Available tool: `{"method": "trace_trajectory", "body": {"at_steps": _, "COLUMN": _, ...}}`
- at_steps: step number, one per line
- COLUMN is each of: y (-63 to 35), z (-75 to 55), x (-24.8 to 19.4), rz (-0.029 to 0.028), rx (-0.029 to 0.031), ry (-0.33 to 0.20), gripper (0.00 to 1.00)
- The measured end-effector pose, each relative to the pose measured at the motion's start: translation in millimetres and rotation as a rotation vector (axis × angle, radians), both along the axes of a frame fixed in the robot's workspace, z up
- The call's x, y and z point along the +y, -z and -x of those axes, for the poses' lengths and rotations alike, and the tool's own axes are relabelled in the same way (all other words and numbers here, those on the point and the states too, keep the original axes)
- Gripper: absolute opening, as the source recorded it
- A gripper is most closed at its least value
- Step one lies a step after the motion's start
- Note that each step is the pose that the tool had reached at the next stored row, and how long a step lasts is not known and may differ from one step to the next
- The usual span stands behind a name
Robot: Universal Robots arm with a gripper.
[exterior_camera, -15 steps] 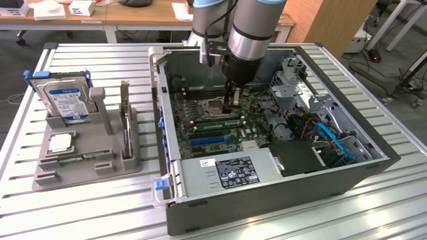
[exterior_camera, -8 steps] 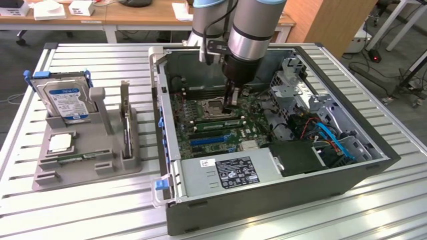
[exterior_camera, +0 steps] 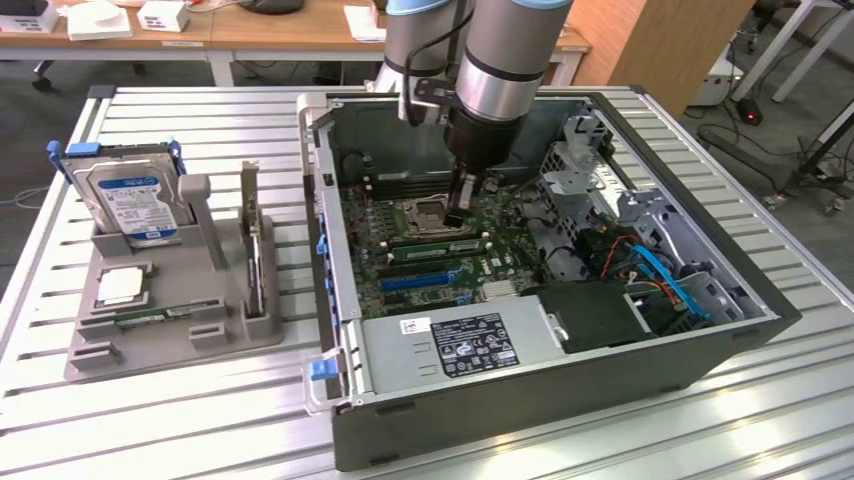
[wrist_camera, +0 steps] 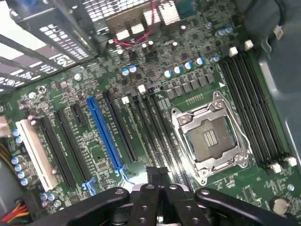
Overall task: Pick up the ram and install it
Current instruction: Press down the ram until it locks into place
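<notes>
Ram (exterior_camera: 154, 317), a thin green stick, lies flat in a front slot of the grey holder (exterior_camera: 180, 345) on the tabletop (exterior_camera: 200, 425), well apart from my claw (exterior_camera: 462, 218). My claw is shut tight, its fingers pressed together, and it hangs inside the open computer case (exterior_camera: 534, 420) at the exterior view's right. Nothing is pinched between the fingers. The tip sits just over the motherboard (exterior_camera: 441, 278), beside the empty processor socket (exterior_camera: 430, 213) and above the long memory slots (exterior_camera: 434, 247) next to it. One greenish strip runs along those slots, and I cannot tell whether it is a stick already seated.

In the wrist view my claw (wrist_camera: 156, 188) is low over the dark memory slots (wrist_camera: 160, 127), with the socket (wrist_camera: 211, 141) to one side and a blue slot (wrist_camera: 106, 132) and a white slot (wrist_camera: 35, 153) further off.

The holder also carries a silver hard drive (exterior_camera: 134, 200) with a blue label standing upright at its back, a small square silver chip (exterior_camera: 120, 285) lying flat in the middle, and a thin dark card (exterior_camera: 250, 225) standing on edge. The case holds the motherboard, a grey power supply (exterior_camera: 461, 342) at its near end, and blue cables (exterior_camera: 674, 280).
</notes>
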State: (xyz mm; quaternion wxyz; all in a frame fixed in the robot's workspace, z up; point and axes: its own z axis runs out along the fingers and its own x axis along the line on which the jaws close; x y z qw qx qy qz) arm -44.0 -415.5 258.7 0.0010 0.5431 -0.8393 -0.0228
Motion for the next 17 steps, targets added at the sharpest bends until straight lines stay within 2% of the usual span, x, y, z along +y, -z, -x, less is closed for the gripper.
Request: {"method": "trace_trajectory", "body": {"at_steps": 17, "y": 0.7, "z": 0.2, "x": 0.0, "rz": 0.0000, "rx": 0.0000, "ry": 0.223, "gripper": 0.09}}
